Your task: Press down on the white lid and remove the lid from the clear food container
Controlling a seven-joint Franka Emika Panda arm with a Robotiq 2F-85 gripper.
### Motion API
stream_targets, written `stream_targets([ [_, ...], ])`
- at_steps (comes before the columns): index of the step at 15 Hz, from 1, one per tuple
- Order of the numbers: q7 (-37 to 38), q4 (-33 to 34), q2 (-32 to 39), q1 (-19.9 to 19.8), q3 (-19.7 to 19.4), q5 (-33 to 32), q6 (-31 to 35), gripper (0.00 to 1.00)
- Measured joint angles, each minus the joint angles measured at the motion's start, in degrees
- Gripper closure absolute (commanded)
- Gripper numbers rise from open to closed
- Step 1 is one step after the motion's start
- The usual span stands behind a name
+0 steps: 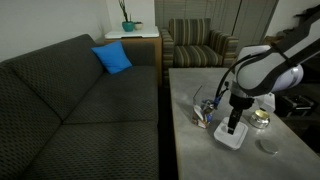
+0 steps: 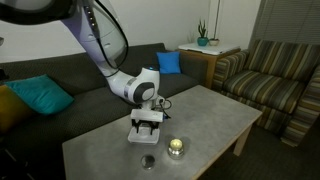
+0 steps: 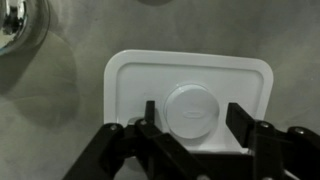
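Lid (image 3: 140, 85), white with rounded corners and a raised rim, lies level on the grey worktop (image 3: 60, 100). Whether the container sits beneath it cannot be told. Black fingers (image 3: 150, 115) stand apart, one on each side of the round knob (image 3: 195, 108) at the lid's middle, pointing straight down onto it. In both exterior views the white arm (image 2: 135, 88) reaches down over the lid and hides a part of it. A shiny tin (image 1: 260, 120) stands near the lid, and a flat grey disc (image 1: 268, 146) lies close by; both are apart from the lid. A clear cup sits just beside it, holding blue, white and brown items too small to make out. Around the worktop are a dark sofa (image 1: 70, 100) with a blue cushion (image 1: 113, 58) and a striped armchair (image 2: 270, 70).
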Motion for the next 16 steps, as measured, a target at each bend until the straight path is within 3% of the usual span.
stream_targets([
  [9, 0.0, 0.1, -2.9, -1.0, 0.2, 0.4, 2.2, 0.0],
  [16, -2.2, -12.6, -17.8, -2.6, 0.0, -1.9, 4.8, 0.0],
])
